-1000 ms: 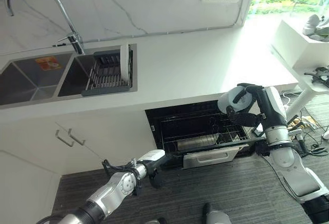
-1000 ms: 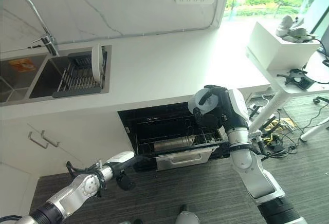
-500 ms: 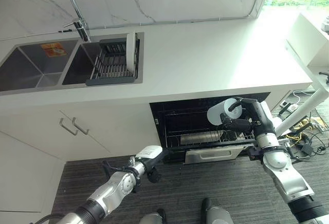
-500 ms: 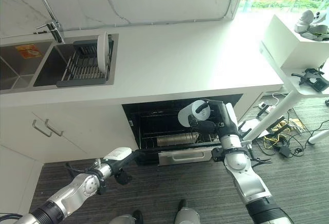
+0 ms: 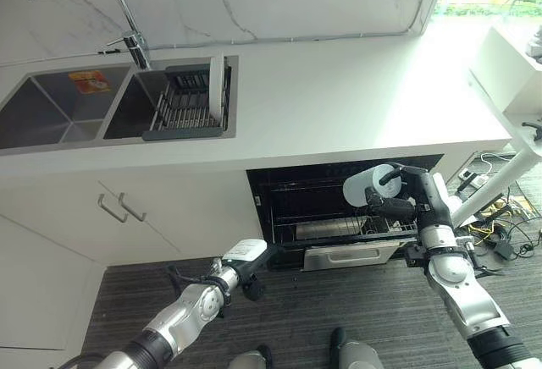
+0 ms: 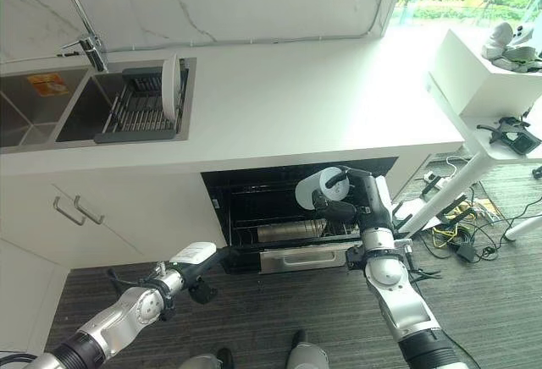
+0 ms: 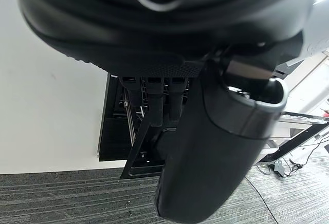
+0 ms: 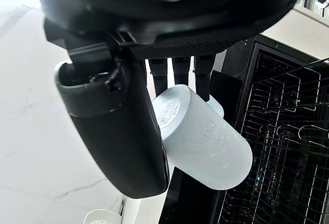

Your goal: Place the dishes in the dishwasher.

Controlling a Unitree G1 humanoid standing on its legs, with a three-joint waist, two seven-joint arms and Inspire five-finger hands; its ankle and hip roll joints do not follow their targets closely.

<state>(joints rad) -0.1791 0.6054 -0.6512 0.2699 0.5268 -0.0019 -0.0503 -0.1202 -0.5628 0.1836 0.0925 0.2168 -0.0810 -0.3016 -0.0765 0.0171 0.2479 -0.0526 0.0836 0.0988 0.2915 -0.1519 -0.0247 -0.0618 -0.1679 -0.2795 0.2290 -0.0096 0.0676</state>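
Dishwasher (image 5: 339, 217) stands open under the white counter (image 5: 356, 107), its wire rack (image 5: 339, 227) partly shadowed | white plate (image 5: 217, 90) upright in the sink's drainer (image 5: 182, 107) | right hand (image 5: 398, 204) grips a white cup (image 5: 366, 184) before the opening | left hand (image 5: 247, 261) low by the door, fingers spread, holding nothing

The dishwasher (image 5: 339, 208) stands open under the bench (image 5: 356, 107), its wire rack (image 5: 339, 229) pulled partway out. The right hand (image 6: 339, 208) with its white cup (image 6: 315, 190) occupies the opening's right side; the left side stays free.
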